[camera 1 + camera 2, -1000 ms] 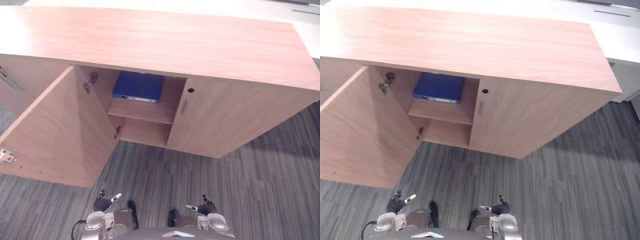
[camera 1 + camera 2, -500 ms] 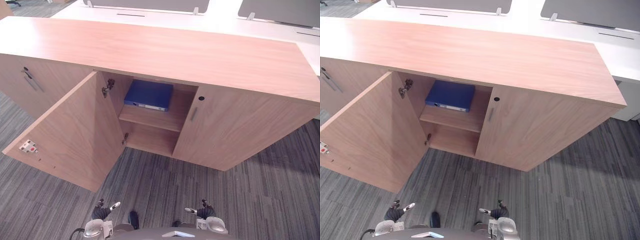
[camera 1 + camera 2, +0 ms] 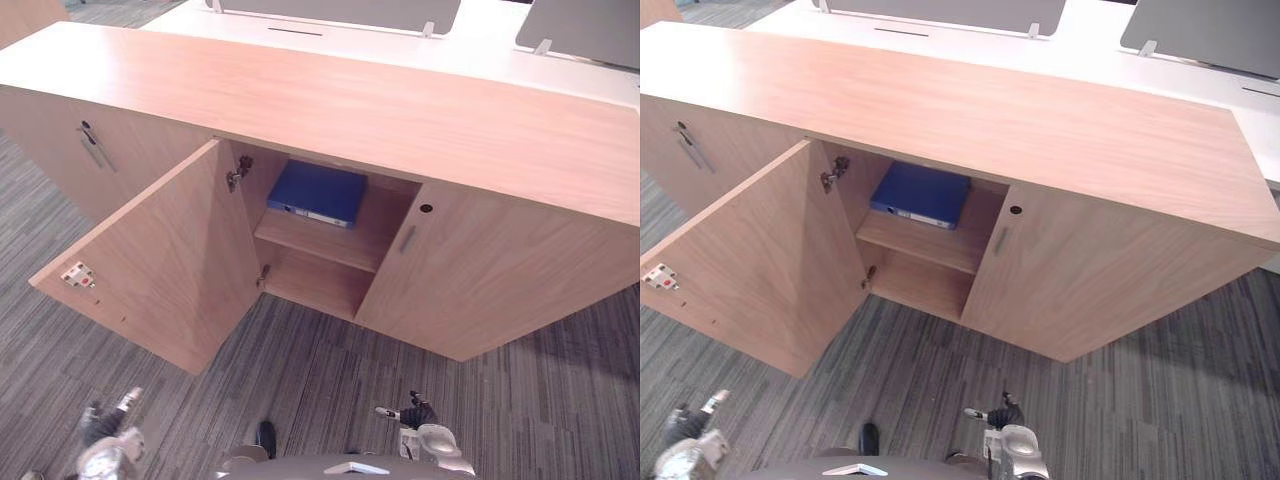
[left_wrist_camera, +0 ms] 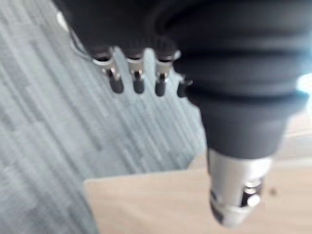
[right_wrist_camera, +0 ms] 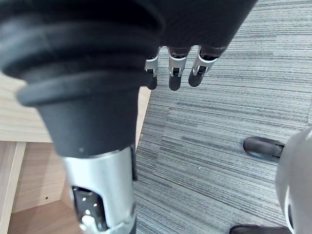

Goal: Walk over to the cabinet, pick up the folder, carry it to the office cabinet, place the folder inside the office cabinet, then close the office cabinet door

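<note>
the blue folder lies flat on the upper shelf inside the office cabinet, so from where i stand the placing looks done and what's left is the door, which hangs wide open to the robot's left. both hands are low over the carpet, well apart from the cabinet and carrying nothing. the left hand has its fingers hanging straight and loose. the right hand is the same, fingers relaxed and spread.

next, i'd say the left hand has to come up to the outer face of the door and push it round until it meets the closed door beside it.

against half a second ago, the whole view has shifted, so the head has moved. the left hand has swung out towards the door's side, while the right sits about where it was. the folder hasn't stirred.
</note>
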Controlling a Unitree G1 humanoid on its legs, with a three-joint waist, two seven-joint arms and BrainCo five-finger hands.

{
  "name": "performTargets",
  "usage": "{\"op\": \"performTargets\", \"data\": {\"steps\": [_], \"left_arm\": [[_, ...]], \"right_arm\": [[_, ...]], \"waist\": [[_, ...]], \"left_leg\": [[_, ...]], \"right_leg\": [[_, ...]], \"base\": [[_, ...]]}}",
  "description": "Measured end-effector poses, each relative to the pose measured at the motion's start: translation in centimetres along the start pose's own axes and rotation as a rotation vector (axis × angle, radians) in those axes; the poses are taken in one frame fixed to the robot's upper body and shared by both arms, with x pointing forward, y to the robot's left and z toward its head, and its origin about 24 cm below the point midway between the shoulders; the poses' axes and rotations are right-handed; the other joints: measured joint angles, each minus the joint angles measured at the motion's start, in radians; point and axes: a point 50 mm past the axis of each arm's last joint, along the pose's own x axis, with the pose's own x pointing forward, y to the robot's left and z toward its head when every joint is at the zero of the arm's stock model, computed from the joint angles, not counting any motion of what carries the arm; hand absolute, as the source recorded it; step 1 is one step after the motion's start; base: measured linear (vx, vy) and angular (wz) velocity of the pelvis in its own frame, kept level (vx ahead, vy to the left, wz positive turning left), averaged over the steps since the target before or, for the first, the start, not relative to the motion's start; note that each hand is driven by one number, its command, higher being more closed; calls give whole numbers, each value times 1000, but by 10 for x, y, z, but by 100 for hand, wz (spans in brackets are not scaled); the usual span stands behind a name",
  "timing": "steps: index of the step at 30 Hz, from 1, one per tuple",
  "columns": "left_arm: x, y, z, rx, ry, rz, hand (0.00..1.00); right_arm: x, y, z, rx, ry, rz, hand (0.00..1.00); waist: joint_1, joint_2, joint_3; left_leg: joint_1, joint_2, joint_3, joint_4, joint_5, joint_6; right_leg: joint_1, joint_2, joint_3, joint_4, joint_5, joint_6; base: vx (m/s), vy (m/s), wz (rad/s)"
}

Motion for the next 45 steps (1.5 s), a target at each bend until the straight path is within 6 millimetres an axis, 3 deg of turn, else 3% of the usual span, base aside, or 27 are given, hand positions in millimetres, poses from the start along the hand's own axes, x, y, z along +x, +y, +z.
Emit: {"op": "performTargets", "data": {"steps": [1,3,5,7,10,15,21,36,40,45], "left_arm": [[8,15,23,7,-67,36,0],[16,29,49,14,-136,72,0],[23,52,93,32,-248,128,0],[25,63,126,60,-335,152,0],[24,71,170,83,-449,172,0],[22,54,203,151,-543,110,0],[14,18,211,218,-621,-19,0],[10,-9,178,198,-585,-133,0],[6,-19,164,213,-566,-191,0],[-2,-49,120,199,-469,-293,0]], "right_arm": [[0,-1,1,-9,-4,-1,0],[0,-3,0,-21,-4,-2,0],[-1,-5,-3,-37,3,0,0],[-2,-4,-6,-47,9,6,0],[-4,-5,-12,-50,23,5,0],[-5,-6,-14,-50,25,7,0],[-8,-7,-23,-51,47,5,0],[-13,-9,-34,-49,80,2,0],[-12,-9,-34,-47,79,4,0],[-12,-7,-33,-45,76,7,0]], "waist": [[5,0,0],[7,-1,1],[11,-5,2],[20,-11,3],[31,-14,1],[32,-18,-2],[29,-26,-7],[24,-38,-15],[26,-45,-24],[23,-49,-29]], "left_leg": [[0,1,-1,0,-4,-1],[0,1,-4,0,-7,-2],[4,1,-8,0,-15,-7],[7,1,-8,0,-17,-5],[13,-1,-4,0,-23,-7],[19,-3,7,1,-30,-8],[20,-3,20,1,-30,-8],[34,-3,40,0,-27,-4],[33,-7,39,0,-27,-4],[33,-11,43,1,-27,-5]], "right_leg": [[1,2,2,-2,0,-2],[2,3,10,-2,-2,-4],[7,6,51,-6,-4,-7],[12,7,77,-11,-4,-8],[14,7,104,-13,-4,-8],[16,4,138,-13,-4,-8],[9,5,164,-13,-4,-8],[9,4,192,-18,-4,-8],[13,1,191,-27,-3,-8],[14,-1,193,-29,-3,-8]], "base": [[0,0,0],[14,0,2],[40,8,7],[39,6,2],[43,6,-4],[39,12,-4],[2,-8,-7],[-48,-12,-5],[0,0,0],[0,0,0]]}}
